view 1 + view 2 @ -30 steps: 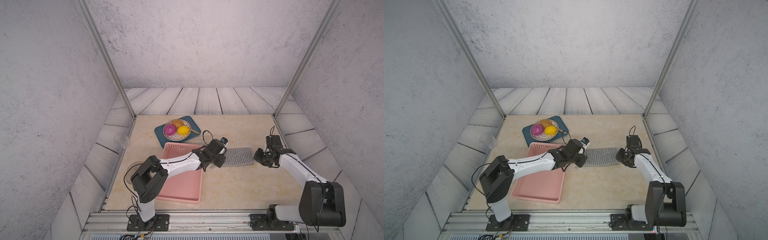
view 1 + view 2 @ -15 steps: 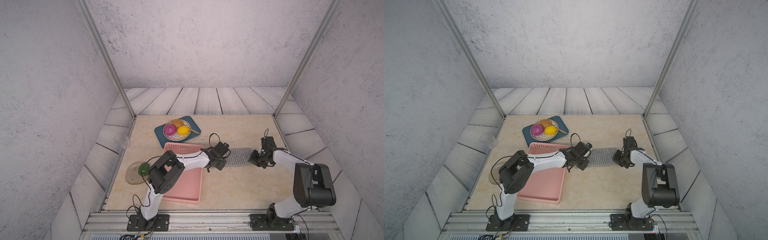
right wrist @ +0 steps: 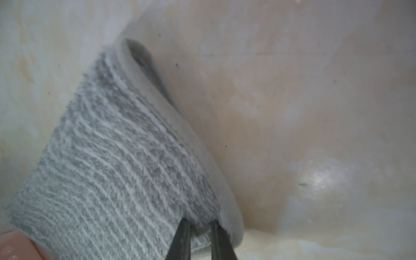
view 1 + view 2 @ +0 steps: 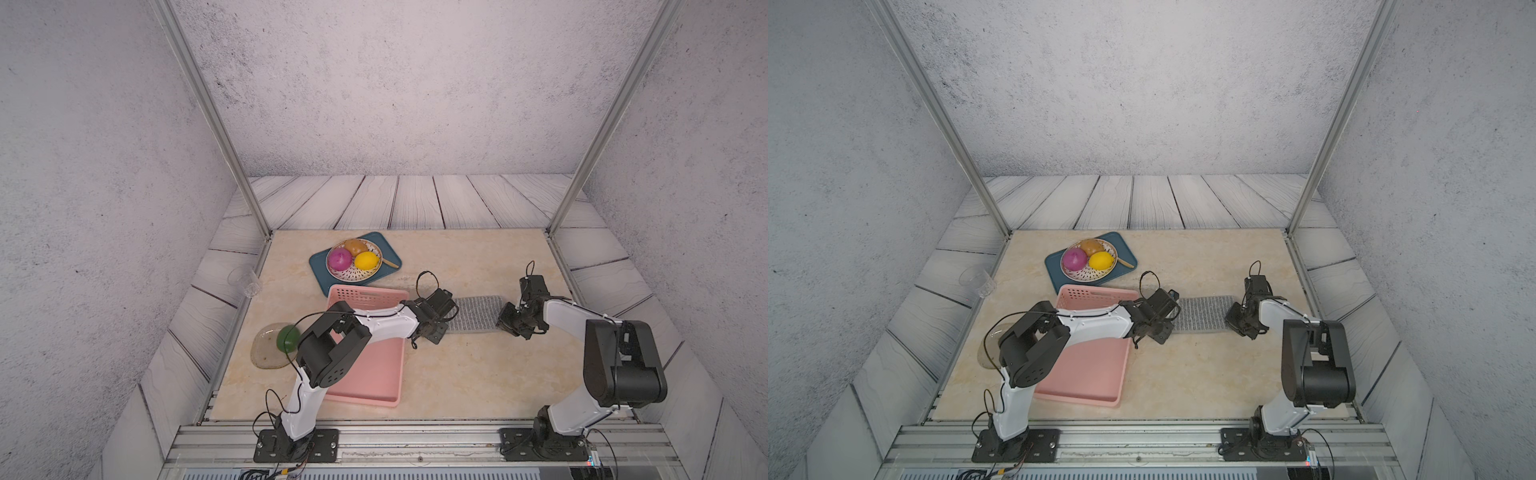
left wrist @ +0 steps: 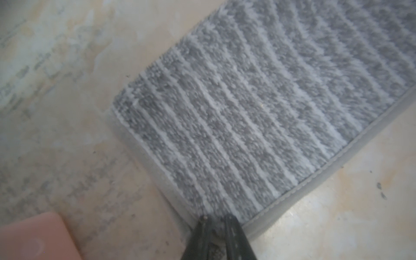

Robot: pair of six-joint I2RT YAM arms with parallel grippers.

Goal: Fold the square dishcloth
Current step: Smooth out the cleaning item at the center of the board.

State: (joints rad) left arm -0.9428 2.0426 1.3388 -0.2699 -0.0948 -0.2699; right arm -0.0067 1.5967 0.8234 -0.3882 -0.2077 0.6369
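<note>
Left wrist view showed the left pincer (image 5: 216, 217) pinching a corner of the square dishcloth (image 5: 247, 112), the right wrist view the right pincer (image 3: 200, 221) pinching its other end, the cloth unmoved on the counter (image 5: 67, 67) since a second earlier.

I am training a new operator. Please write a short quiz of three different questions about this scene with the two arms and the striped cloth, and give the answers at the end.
1. Short answer: which arm reaches across the pink basket?
2. True or false: the square dishcloth lies inside the pink basket.
3. Choose one: what is the right gripper pinching?
A. a yellow fruit
B. one end of the square dishcloth
C. the rim of the blue tray

Key
1. The left arm.
2. False: it lies on the table beside the basket, between the two arms.
3. B.
</note>
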